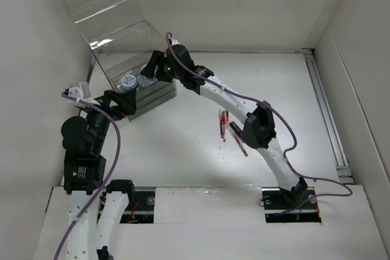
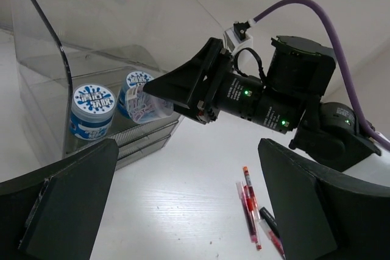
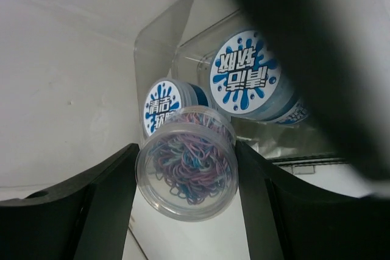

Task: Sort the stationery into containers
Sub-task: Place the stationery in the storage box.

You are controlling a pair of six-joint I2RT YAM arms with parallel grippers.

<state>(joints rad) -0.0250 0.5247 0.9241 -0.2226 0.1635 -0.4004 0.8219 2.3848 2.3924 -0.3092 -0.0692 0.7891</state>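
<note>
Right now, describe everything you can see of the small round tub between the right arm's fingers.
The tub is small, round, clear plastic, packed with thin loops in pink, blue and green. The left wrist view shows no label on it. It is tilted, clamped by its sides between the right fingers, at the open front of the clear organiser box, beside a labelled tub. Whether it touches the shelf is unclear.
</note>
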